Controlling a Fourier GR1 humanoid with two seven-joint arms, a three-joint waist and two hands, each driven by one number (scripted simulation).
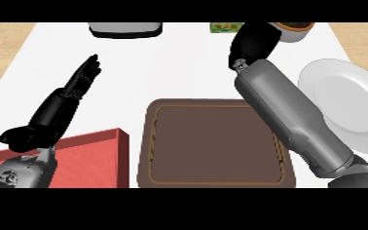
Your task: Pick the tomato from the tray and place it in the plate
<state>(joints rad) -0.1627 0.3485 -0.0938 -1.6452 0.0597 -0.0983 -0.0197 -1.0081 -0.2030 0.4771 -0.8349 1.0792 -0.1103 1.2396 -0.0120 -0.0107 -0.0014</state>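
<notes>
1. Your brown tray (215, 148) fills the lower centre.
2. Your white plate (338, 102) sits at right edge.
3. Your right hand (253, 44), upper right, seems curled, perhaps hiding the tomato.
4. Your left hand (68, 97), left, rests open.

Tray (215, 148) at centre, plate (338, 97) to its right

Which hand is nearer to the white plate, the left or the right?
The right hand is nearer: it is up and to the left of the white plate, near the counter's far edge. The left hand is far across, beyond the brown tray.
</notes>
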